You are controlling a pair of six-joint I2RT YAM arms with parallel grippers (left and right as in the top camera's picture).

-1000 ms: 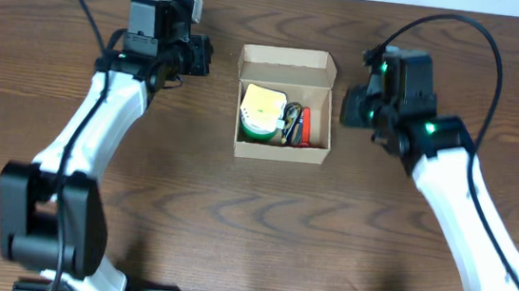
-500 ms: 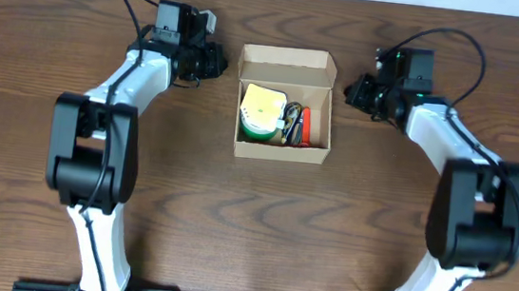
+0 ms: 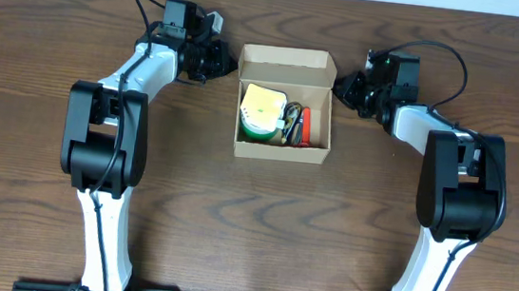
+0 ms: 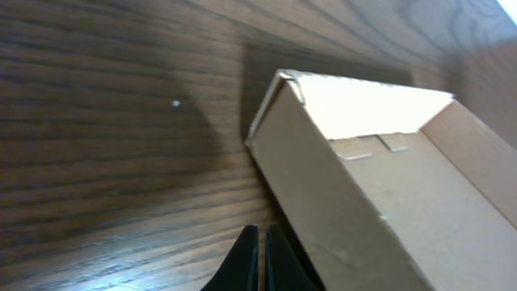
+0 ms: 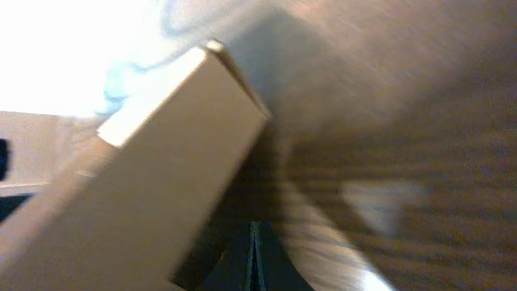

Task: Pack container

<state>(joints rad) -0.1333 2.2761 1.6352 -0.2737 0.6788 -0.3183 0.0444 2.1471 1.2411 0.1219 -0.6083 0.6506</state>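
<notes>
The tan cardboard container stands open at the table's middle, its flap lid upright at the back. Inside lie a green and yellow tape roll, a red item and dark items. My left gripper is shut and empty, beside the box's back left corner; the box wall fills the left wrist view just right of the gripper. My right gripper is shut and empty, beside the box's back right corner; the box looms left of the gripper in the blurred right wrist view.
Dark wooden table all round the box. Both arms reach in from the front, their bases at the front edge. A pale wall strip runs along the table's far edge.
Both grippers have moved inward toward the box's back corners, left gripper rightward, right gripper leftward. Both grippers have come down lower. The box and its contents have not moved.
</notes>
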